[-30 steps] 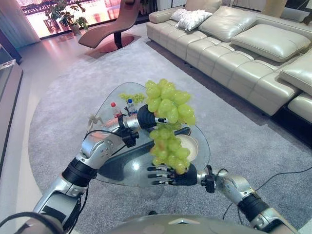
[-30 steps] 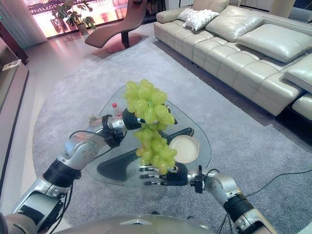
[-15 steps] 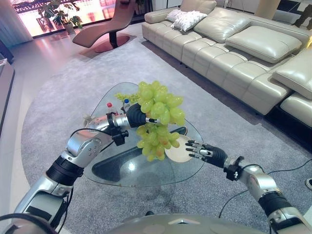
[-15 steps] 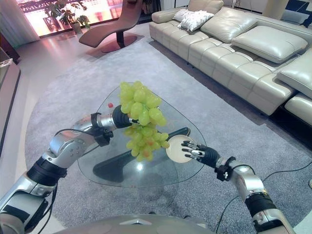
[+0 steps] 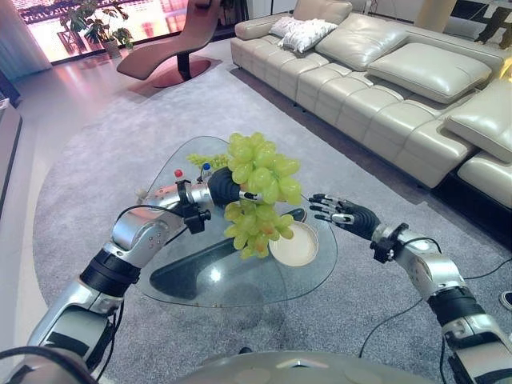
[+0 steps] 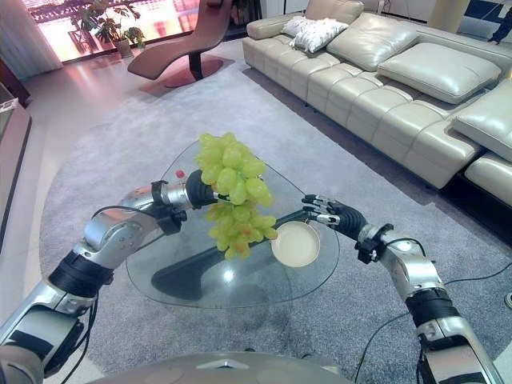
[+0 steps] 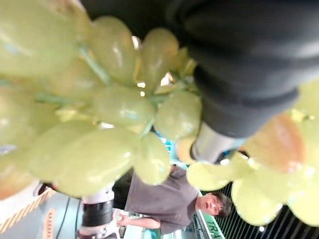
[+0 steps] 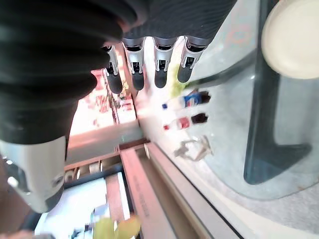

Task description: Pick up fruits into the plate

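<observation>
Your left hand is raised above the glass table, fingers clamped on the grape bunch beside the plate. Your right hand hovers near the plate, fingers spread.

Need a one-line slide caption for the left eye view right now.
Left hand holds a bunch of green grapes above the glass table, beside the cream plate; right hand open nearby.

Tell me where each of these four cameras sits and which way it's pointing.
Left eye view: head, looking down at the glass table; both arms show.
Right eye view: beside it, same scene; the left hand holds the grapes above the plate.
Left wrist view: along the hand into the grapes.
Right wrist view: along the open right hand, plate shared.
</observation>
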You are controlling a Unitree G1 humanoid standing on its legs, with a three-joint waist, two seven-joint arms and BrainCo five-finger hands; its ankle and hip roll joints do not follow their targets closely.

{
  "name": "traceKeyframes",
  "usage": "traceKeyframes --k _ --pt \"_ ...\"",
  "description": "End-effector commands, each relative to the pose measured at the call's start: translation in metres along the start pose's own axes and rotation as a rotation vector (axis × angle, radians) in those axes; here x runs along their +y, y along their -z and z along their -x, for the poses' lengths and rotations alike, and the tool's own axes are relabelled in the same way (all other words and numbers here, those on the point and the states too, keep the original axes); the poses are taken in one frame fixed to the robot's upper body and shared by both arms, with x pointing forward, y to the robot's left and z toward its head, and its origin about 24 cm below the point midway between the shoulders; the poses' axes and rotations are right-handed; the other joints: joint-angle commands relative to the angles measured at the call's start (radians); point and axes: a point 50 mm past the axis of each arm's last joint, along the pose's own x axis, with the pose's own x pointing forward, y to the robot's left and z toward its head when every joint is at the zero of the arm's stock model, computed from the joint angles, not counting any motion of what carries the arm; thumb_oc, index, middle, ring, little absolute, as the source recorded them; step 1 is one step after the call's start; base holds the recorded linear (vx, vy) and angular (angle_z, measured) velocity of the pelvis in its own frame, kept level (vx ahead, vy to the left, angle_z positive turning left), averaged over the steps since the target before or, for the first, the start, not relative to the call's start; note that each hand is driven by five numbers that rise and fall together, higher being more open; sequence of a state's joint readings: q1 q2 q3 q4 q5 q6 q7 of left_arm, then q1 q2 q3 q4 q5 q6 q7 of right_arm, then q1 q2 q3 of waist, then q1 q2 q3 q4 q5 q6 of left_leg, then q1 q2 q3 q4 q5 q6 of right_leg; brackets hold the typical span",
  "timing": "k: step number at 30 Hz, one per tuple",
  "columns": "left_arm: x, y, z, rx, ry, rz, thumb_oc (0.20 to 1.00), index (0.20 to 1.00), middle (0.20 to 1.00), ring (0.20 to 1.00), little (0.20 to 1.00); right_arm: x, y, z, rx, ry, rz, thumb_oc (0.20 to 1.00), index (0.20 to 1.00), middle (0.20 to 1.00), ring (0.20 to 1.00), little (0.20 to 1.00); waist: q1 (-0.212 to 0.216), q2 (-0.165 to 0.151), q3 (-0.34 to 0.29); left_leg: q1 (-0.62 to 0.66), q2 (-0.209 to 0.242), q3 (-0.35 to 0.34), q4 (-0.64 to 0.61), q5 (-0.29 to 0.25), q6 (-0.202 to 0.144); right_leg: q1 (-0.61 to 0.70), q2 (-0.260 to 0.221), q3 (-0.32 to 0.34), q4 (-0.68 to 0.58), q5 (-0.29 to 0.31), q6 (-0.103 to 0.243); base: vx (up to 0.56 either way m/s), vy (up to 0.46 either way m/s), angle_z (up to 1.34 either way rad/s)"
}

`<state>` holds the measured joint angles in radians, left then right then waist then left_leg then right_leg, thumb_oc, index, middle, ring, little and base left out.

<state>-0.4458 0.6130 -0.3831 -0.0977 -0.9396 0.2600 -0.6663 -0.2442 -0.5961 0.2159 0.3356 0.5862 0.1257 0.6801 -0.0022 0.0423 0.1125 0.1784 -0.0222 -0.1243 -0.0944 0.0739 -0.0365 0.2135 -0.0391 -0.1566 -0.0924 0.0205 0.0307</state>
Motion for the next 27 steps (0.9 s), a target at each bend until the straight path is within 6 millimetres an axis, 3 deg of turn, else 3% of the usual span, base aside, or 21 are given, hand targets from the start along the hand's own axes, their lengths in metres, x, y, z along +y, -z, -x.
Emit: traceKeyframes --k 1,16,27 --pt "0.007 -0.036 -0.018 -0.11 0.052 -0.094 0.2 0.2 0.2 0.2 0.2 0.012 -0.047 -0.021 -0.154 -0.097 0.116 1.0 1.0 1.0 1.0 1.0 0.018 -0.028 -0.016 0.051 -0.016 0.12 0.043 -0.174 0.006 0.008 -0.039 0.014 0.012 -0.053 0.056 -0.03 -0.004 0.02" --pt "-0.011 -0.023 -0.04 -0.122 0.148 -0.023 0.2 0.2 0.2 0.2 0.2 0.08 -0.063 -0.059 -0.176 -0.471 0.139 1.0 1.0 1.0 1.0 1.0 0.032 -0.025 -0.022 0.055 -0.017 0.117 0.047 -0.183 0.008 0.02 -0.036 0.018 0.007 -0.065 0.049 0.0 0.0 0.0" --pt "-0.015 -0.017 -0.044 -0.115 0.168 -0.019 0.2 0.2 0.2 0.2 0.2 0.124 -0.054 -0.061 -0.112 -0.828 -0.015 1.0 1.0 1.0 1.0 1.0 0.039 -0.027 -0.022 0.053 -0.02 0.116 0.052 -0.182 0.009 0.021 -0.033 0.021 0.008 -0.065 0.046 0.0 0.0 0.0"
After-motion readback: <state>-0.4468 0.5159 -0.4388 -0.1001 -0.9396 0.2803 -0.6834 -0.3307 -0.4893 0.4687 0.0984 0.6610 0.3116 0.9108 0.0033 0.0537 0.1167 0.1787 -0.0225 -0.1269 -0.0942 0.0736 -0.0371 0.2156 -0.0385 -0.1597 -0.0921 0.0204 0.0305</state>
